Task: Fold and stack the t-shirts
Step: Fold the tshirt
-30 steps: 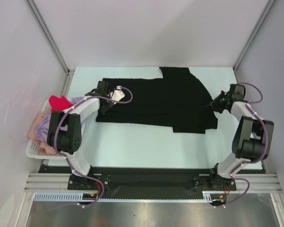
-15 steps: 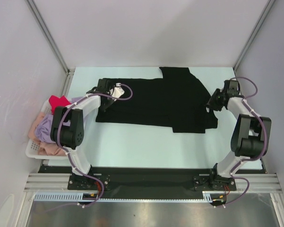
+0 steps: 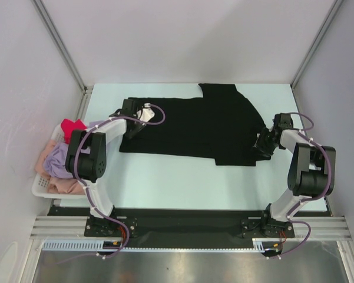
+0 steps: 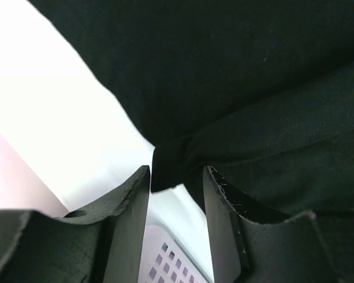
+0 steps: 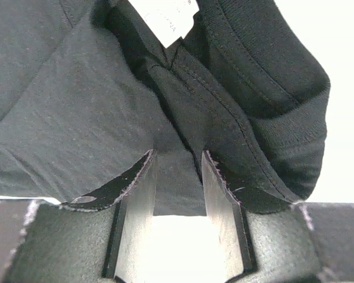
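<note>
Two grippers sit part open at black t-shirt: soft matte knit, spread flat on pale table. Left gripper fingers narrow on bunched left-edge fold. Right gripper fingers narrow on cloth below ribbed collar; white label visible in right wrist view. Top view shows white lattice basket at table's left edge, holding crumpled red shirt, lavender shirt, pale pink shirt.

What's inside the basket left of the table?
A heap: red shirt at the far end, lavender shirt in the middle, pink shirt nearest. They cover the basket floor, so anything beneath is hidden.
</note>
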Tool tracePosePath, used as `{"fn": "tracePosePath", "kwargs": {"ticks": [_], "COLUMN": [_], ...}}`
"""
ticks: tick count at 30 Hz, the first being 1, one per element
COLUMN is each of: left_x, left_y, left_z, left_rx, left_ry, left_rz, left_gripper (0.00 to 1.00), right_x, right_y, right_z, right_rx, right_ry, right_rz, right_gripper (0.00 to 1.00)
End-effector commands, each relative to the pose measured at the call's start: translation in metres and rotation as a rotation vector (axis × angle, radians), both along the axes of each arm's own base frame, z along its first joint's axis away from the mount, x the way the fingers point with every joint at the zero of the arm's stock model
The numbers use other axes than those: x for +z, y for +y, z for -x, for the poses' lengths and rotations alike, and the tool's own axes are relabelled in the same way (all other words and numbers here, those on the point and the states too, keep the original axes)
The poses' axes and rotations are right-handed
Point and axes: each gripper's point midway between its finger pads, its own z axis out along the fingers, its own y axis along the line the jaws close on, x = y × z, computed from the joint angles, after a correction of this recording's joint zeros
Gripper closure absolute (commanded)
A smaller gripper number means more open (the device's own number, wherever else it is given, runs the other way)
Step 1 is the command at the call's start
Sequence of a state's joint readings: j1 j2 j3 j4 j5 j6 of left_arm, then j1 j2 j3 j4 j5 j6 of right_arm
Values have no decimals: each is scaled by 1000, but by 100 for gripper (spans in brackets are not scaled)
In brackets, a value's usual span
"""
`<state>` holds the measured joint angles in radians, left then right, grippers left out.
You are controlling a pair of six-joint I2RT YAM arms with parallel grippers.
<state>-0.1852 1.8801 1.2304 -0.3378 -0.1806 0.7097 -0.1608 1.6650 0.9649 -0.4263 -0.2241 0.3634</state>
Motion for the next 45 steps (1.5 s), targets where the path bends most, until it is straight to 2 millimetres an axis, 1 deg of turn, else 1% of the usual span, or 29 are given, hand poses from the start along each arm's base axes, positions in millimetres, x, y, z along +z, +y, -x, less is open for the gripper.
{"fn": "tracePosePath", "kwargs": {"ticks": [1,3,5,7,8,9,10,11,12,14,15,17,18,20,24,26,31,33,34,36,38,39,41,42,43,45], "left_x": [2,-2,-4,-1,1,2,3,4,6,7,9,10,11,15,21,20,24,22,26,24,20,21,14,14,8,6], "left_y": [3,7,9,7,6,5,4,3,4,4,5,6,7,8,10,10,10,11,11,11,11,10,10,10,10,10], "left_z": [-12,-11,-12,-14,-15,-14,-14,-14,-14,-14,-14,-13,-14,-13,-20,-20,-24,-28,-32,-38,-40,-42,-43,-45,-45,-47], "left_rx": [-23,-31,-31,-36,-35,-38,-38,-39,-36,-35,-33,-27,-23,-17,5,15,31,46,61,74,85,86,94,96,99,101], "left_ry": [-28,-22,-25,-30,-37,-35,-36,-38,-42,-46,-49,-48,-51,-58,-70,-60,-63,-59,-65,-55,-42,-46,-30,-26,-13,-8], "left_rz": [-26,-51,-61,-53,-45,-41,-33,-32,-30,-31,-31,-29,-27,-19,5,16,33,46,65,78,84,87,86,85,85,85], "left_gripper": [54,55,62,71,81,87,95,98,99,100,100,99,100,100,100,100,100,99,100,100,99,99,98,98,97,95], "right_x": [-5,-8,-9,-7,-4,-5,-7,-8,-13,-13,-10,-3,5,15,31,37,62,60,61,56,57,54,60,61,57,61], "right_y": [5,5,-2,-7,-7,-6,-3,0,3,10,9,9,4,0,2,5,6,4,1,1,-2,-4,-5,-4,-5,-7], "right_z": [-1,1,1,1,0,0,0,0,-1,-2,-5,-8,-10,-16,-24,-28,-42,-48,-52,-57,-66,-72,-84,-89,-93,-105], "right_rx": [34,33,17,12,20,27,33,38,43,50,41,20,7,1,7,14,22,21,14,11,2,-5,-16,-18,-28,-41], "right_ry": [1,16,24,24,18,16,18,16,22,16,4,-18,-41,-71,-95,-109,-170,-175,-180,-173,-191,-200,-222,-229,-219,-245], "right_rz": [-13,-9,26,65,79,81,68,53,31,-13,-21,-32,-16,-4,-4,-5,1,11,19,6,8,3,-22,-37,-45,-42], "right_gripper": [59,59,58,55,54,55,56,60,68,77,86,96,97,100,100,100,100,100,100,100,100,100,100,100,100,100]}}
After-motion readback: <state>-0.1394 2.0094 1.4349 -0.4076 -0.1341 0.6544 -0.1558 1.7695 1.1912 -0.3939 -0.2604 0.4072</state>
